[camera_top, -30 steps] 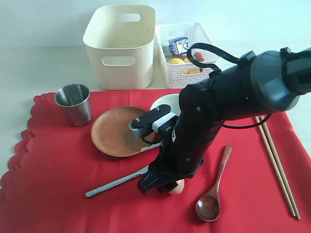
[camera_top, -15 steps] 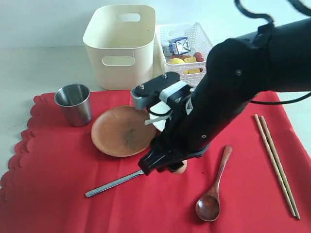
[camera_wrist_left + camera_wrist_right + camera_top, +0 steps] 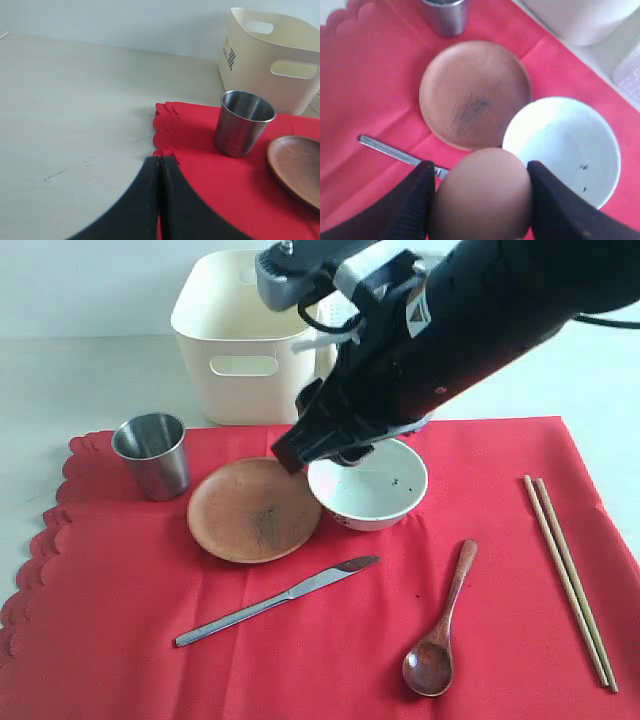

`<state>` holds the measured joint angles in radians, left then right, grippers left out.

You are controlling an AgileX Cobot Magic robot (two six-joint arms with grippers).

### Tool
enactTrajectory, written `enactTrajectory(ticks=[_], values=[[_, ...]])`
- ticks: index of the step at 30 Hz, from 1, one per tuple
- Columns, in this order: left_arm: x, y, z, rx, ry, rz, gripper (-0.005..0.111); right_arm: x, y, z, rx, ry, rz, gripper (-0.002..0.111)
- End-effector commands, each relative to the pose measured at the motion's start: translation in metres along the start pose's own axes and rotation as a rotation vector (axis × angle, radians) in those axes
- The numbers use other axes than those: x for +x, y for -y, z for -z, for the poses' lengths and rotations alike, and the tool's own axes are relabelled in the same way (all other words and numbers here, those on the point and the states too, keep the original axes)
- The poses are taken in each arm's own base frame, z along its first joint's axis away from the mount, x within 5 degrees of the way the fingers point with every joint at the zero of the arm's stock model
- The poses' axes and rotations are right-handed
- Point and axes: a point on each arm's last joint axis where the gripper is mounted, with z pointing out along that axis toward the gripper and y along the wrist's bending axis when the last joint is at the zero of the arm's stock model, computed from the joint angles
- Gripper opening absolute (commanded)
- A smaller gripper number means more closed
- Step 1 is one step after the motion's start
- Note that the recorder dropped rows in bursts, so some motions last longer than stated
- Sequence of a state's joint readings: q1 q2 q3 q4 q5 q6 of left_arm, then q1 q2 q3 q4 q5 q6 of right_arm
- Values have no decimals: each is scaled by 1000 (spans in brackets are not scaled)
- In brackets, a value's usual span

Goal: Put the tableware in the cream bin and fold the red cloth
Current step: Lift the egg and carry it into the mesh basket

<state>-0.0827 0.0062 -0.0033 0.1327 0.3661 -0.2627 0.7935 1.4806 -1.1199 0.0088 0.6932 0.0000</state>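
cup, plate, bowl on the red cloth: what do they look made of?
The cup is metal, likely steel: brushed grey wall with reflections. The plate looks like wood: matte brown, with a dark scuff mark. The bowl is probably glazed ceramic: glossy white, thick rim, dark specks inside.

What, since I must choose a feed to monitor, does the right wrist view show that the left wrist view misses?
Only right wrist: a brown egg clamped in the right gripper, a white ceramic bowl, a steel knife. Only left wrist: the shut left gripper and the handle cutouts of the cream plastic bin. Both: the steel cup, the round brown wooden plate and the red cloth.
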Motion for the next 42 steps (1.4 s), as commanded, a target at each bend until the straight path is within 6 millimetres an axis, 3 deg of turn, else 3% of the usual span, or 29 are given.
enactTrajectory(ticks=[1, 8, 13, 15, 22, 27, 35, 42], values=[[0, 0, 0, 3, 7, 7, 0, -18, 12, 16, 43, 76, -7, 0], [0, 0, 0, 3, 7, 7, 0, -35, 49, 31, 116, 182, -85, 0], [0, 0, 0, 3, 7, 7, 0, -43, 77, 30, 172, 237, -143, 0], [0, 0, 0, 3, 7, 7, 0, -46, 98, 24, 210, 257, -175, 0], [0, 0, 0, 3, 7, 7, 0, -52, 174, -26, 314, 257, -288, 0], [0, 0, 0, 3, 7, 7, 0, -59, 210, -67, 341, 230, -309, 0], [0, 0, 0, 3, 7, 7, 0, -69, 233, -112, 344, 207, -303, 0], [0, 0, 0, 3, 7, 7, 0, -68, 242, -139, 340, 161, -297, 0]])
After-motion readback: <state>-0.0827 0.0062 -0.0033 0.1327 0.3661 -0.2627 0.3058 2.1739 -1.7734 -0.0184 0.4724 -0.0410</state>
